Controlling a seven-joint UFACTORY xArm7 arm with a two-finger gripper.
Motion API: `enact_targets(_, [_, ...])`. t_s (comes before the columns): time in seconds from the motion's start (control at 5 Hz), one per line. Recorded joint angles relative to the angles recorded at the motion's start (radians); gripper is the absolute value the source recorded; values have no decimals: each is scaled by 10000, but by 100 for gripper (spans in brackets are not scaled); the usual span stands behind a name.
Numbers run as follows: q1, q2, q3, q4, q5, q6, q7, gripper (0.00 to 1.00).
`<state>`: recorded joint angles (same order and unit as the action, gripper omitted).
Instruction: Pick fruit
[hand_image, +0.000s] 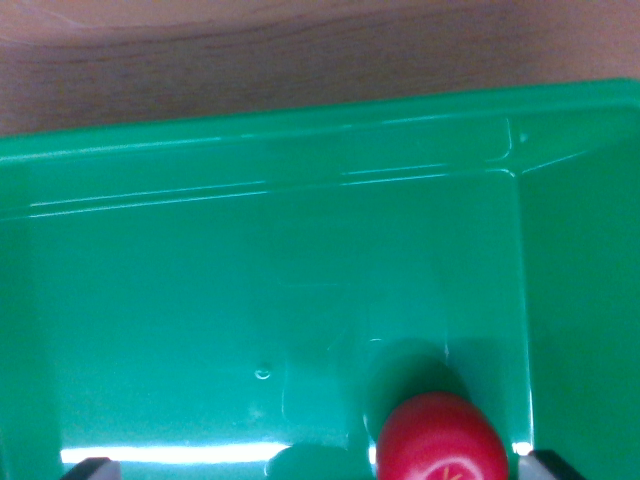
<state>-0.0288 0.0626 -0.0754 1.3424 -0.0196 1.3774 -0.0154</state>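
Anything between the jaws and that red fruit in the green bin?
Nothing visible. The red fruit lies on the green bin floor near the wall on the wrist view's right, at the bottom edge, between the two jaw tips but much closer to the right one. The floor around it is bare.

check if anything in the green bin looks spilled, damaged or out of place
Nothing stands out. The green plastic bin looks clean and intact, holding one round red fruit near its corner at the wrist view's lower right.

Count here: one red fruit, sitting low in wrist view. One green bin. One wooden tabletop behind it. Two grey fingertips poking in at bottom corners. That's whole tally.
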Motion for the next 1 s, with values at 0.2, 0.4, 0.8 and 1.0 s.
enact_targets(0.2, [-50,73,-64,-436,-83,-433,-7,0])
enact_targets(0.4, [-50,73,-64,-436,-83,-433,-7,0])
enact_targets(0.8, [-102,148,-129,-886,-170,-881,-14,0])
enact_targets(1.0, [-153,222,-194,-1330,-254,-1322,-21,0])
